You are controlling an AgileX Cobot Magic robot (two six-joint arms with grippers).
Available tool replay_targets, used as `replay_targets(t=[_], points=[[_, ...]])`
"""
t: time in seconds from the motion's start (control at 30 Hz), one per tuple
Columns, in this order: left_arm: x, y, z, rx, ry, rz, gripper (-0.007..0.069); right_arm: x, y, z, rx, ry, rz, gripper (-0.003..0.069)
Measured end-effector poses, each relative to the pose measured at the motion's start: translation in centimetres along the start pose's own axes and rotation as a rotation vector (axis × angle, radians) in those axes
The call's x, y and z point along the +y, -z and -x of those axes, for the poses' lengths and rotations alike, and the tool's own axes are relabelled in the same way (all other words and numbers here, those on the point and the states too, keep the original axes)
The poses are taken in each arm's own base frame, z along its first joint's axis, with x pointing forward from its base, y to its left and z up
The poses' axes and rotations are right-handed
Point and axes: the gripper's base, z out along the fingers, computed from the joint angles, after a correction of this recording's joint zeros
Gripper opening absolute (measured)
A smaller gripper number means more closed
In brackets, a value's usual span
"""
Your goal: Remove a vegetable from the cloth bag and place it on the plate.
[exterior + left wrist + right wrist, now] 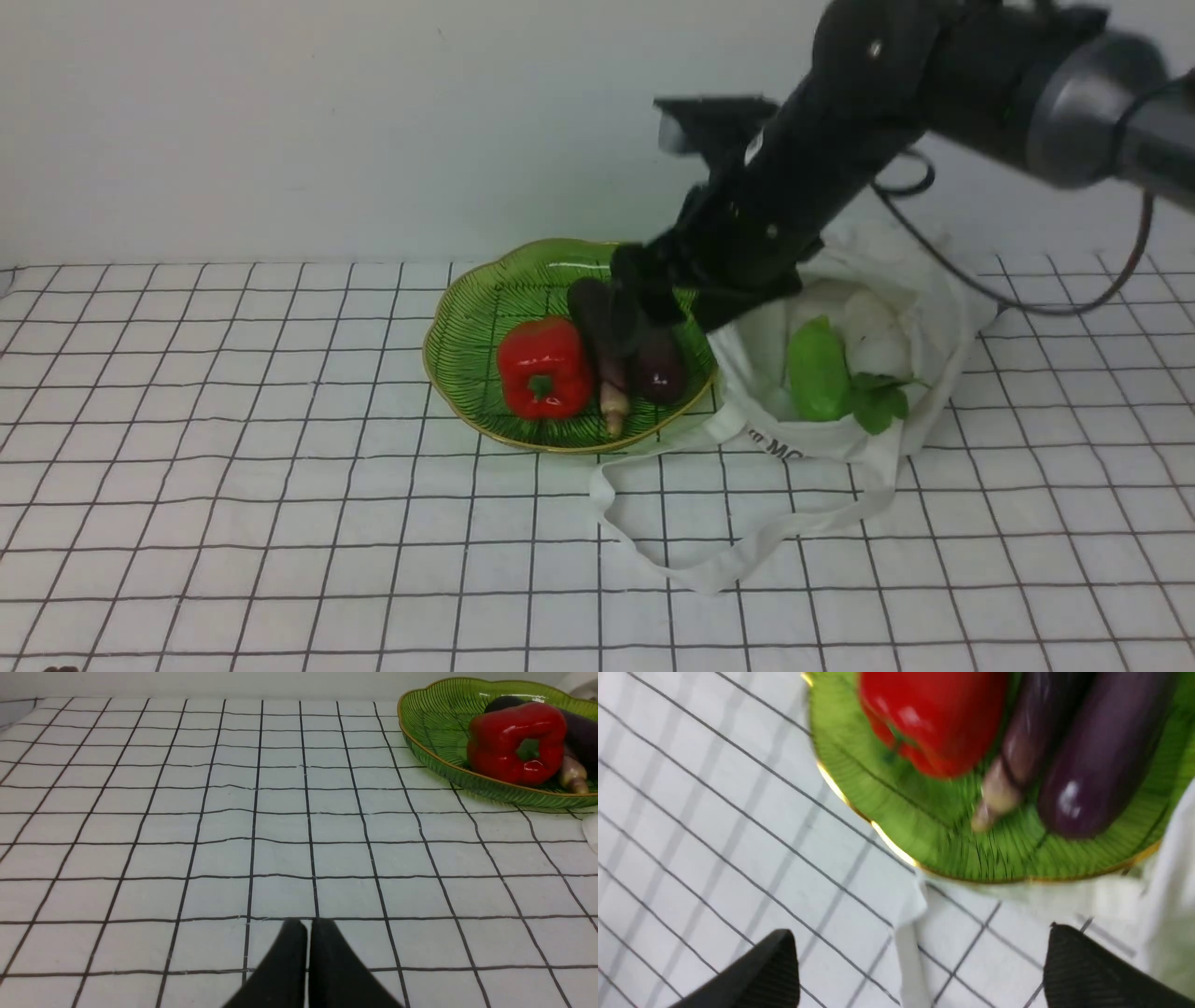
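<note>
— Your right claw (920,933) is spread wide with nothing in it, hovering over the right part of the plate (467,308). Is the drop made?
— You can judge it so: a dark purple eggplant (658,369) lies on the plate, just right of a second eggplant (607,364) and a red pepper (544,366).
— What is left?
— Only pulling clear, I'd say. The eggplant looks glossy, smooth and rounded, so it may roll. A green vegetable (817,369) lies in the cloth bag (934,308) on the right. Your left claw (307,924) is pressed closed on nothing, low over the bench (187,812).
</note>
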Motion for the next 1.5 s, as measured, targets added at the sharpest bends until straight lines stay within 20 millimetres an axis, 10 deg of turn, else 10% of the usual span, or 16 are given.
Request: replay_targets(t=[0.4, 0.53, 0.73, 1.13, 1.5], points=[[0.0, 0.0, 0.0, 0.000, 0.000, 0.000, -0.0008, 4.0, 15.5, -1.7, -0.288, 0.037, -0.117, 0.0139], [0.0, 0.0, 0.0, 0.000, 0.000, 0.000, -0.0008, 5.3, 21.3, -7.4, -0.353, 0.052, -0.192, 0.0003], [0.0, 0.0, 0.0, 0.000, 0.001, 0.000, -0.0008, 5.5, 24.0, -15.5, -0.365, -0.011, -0.262, -0.0013], [0.0, 0.0, 0.0, 0.000, 0.001, 0.000, -0.0008, 3.0, 16.2, -36.6, -0.860, 0.030, -0.263, -0.0014], [0.0, 0.0, 0.0, 0.000, 0.001, 0.000, -0.0008, 2.3, 14.2, -37.8, -1.066, 0.079, -0.260, -0.0014]])
